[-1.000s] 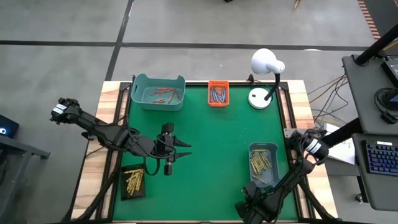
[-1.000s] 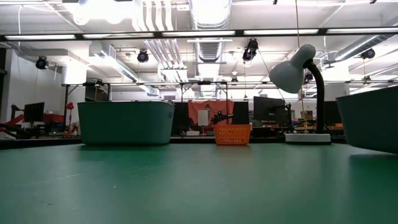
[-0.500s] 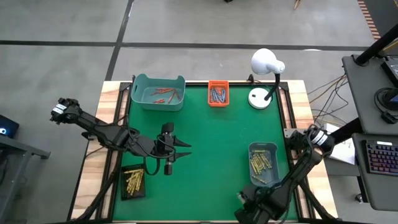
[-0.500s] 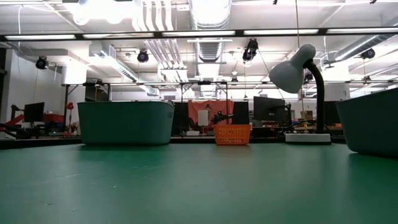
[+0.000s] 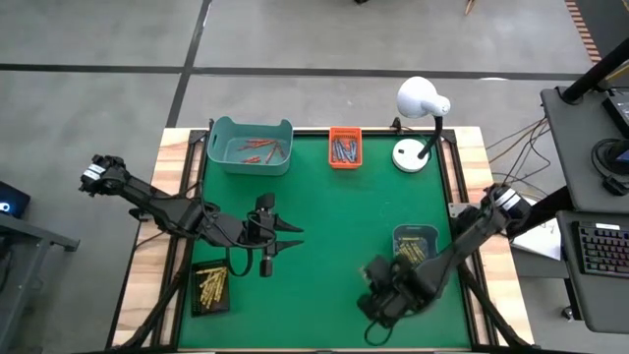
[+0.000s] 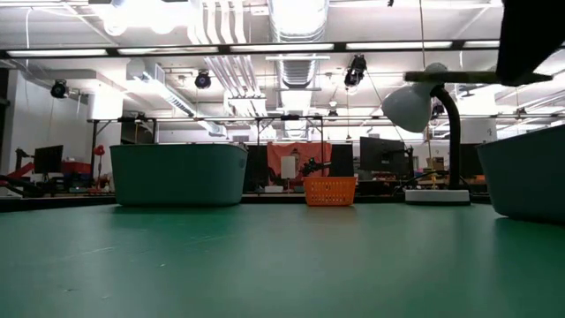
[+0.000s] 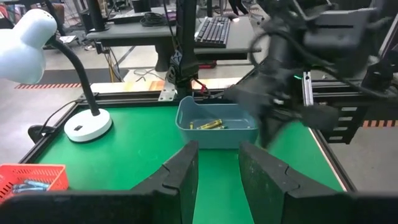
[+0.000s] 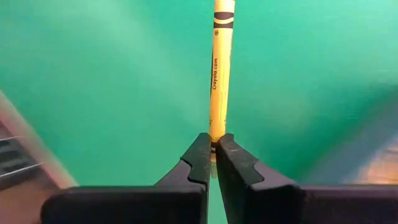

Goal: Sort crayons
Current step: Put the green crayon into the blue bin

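A: Where is the yellow crayon (image 8: pixel 219 68)?
B: Pinched at its end by the right gripper (image 8: pixel 211 163), fingers closed, just beside the grey bin (image 5: pixel 417 239).
A: And the left gripper (image 7: pixel 217 163)?
B: Half-open, empty, well apart from that bin.

The green table (image 5: pixel 334 216) is the landmark. At its far edge stand a teal bin (image 5: pixel 252 147) holding orange-red crayons (image 5: pixel 261 149), an orange basket (image 5: pixel 345 148) with blue-grey crayons (image 5: pixel 344 149), and a white desk lamp (image 5: pixel 421 118) toward the far right corner. Near the table's near left corner lies a black tray (image 5: pixel 210 287) of yellow-gold crayons (image 5: pixel 209 285). Toward its near right side sits a grey-blue bin (image 5: pixel 416 258) with more yellow crayons (image 5: pixel 411 254), partly covered by the right arm. The left gripper (image 5: pixel 292 239) hovers over the table's left half, its fingers apart. The right gripper (image 5: pixel 378 303) hangs over the near right part; what it holds cannot be made out here.
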Motion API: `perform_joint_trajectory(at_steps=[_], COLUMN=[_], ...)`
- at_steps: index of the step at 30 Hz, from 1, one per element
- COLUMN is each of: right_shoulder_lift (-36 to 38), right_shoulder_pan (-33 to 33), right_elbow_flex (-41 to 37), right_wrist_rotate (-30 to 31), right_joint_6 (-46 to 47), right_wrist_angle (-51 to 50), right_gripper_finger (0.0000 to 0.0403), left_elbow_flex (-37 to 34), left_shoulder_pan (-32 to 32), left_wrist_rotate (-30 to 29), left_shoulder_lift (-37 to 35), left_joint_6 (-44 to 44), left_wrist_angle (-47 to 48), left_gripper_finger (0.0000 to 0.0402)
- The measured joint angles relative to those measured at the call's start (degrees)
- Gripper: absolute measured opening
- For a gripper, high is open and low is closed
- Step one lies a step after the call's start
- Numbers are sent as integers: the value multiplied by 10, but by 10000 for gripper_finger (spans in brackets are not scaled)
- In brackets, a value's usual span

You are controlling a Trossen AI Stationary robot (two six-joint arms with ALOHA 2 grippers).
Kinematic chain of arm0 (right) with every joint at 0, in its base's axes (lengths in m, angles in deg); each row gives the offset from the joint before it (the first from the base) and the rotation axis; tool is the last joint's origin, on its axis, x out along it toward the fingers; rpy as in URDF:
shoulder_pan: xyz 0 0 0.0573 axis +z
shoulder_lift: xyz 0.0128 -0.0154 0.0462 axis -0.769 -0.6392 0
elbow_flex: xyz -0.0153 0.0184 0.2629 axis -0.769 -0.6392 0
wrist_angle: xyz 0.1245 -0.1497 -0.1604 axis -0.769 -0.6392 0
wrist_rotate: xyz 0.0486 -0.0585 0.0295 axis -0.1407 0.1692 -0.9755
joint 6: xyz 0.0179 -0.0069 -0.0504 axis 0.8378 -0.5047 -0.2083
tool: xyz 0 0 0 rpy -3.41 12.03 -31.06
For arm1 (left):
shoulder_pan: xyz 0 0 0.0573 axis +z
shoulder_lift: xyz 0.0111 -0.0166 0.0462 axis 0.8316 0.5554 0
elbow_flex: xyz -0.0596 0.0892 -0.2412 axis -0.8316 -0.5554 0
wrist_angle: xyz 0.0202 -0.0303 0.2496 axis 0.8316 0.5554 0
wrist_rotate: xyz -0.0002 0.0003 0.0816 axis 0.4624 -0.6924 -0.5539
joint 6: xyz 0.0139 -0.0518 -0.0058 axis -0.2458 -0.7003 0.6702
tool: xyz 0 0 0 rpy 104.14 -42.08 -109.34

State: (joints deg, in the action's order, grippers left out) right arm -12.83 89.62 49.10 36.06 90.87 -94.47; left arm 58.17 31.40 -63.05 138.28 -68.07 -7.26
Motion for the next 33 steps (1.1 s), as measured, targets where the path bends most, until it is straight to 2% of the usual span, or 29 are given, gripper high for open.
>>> perform_joint_trajectory(at_steps=[7, 11, 14, 22, 28, 33], right_shoulder_lift=[74, 109, 140, 203, 262, 278], right_shoulder_pan=[-4, 5, 5, 4, 4, 4], right_elbow_flex=[23, -10, -65, -219, -295, -317], right_wrist_rotate=[-21, -33, -38, -43, -40, -38], right_joint_6=[38, 90, 97, 97, 97, 97], right_wrist_angle=[-241, -354, -333, -191, -77, -50], right_gripper_finger=[12, 12, 12, 13, 13, 13], left_elbow_flex=[0, 0, -1, -5, -6, -7], left_shoulder_pan=[-1, -1, -1, -13, -48, -107], left_wrist_rotate=[1, 1, 1, -2, -62, -158], left_shoulder_lift=[0, 0, 0, 0, 0, 0], left_joint_6=[-21, -22, -26, -61, -80, -115], left_wrist_angle=[6, 19, 21, 23, 50, 86], left_gripper_finger=[97, 97, 97, 97, 97, 97])
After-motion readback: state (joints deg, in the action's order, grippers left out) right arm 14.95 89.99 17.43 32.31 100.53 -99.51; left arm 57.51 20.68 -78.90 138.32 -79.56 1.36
